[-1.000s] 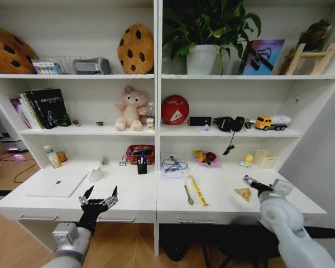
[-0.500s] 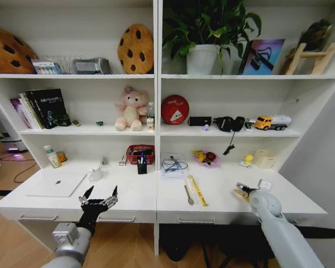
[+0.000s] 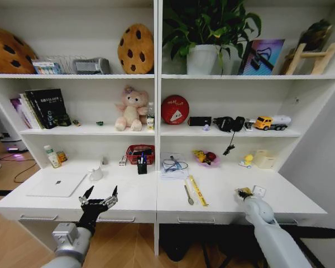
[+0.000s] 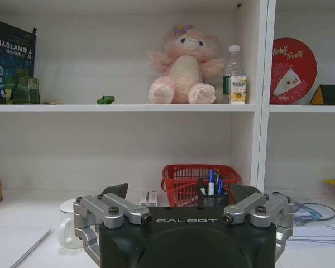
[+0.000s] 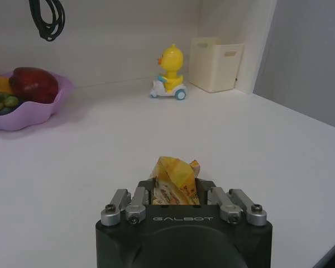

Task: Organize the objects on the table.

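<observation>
At the yellow snack packet [image 5: 176, 180] on the desk [image 3: 279, 195] near its right front edge, my right gripper [image 5: 177, 192] is still closing on it, though the pads are hidden. I judge it light, crinkly and crushable. My left gripper [image 3: 99, 200] hangs open before the drawers.

Long white desk [image 3: 139, 195] with silver laptop [image 3: 57, 184], red basket [image 3: 140, 154], spoon [image 3: 188, 194], yellow ruler [image 3: 198, 190], purple fruit dish [image 3: 206, 158].
</observation>
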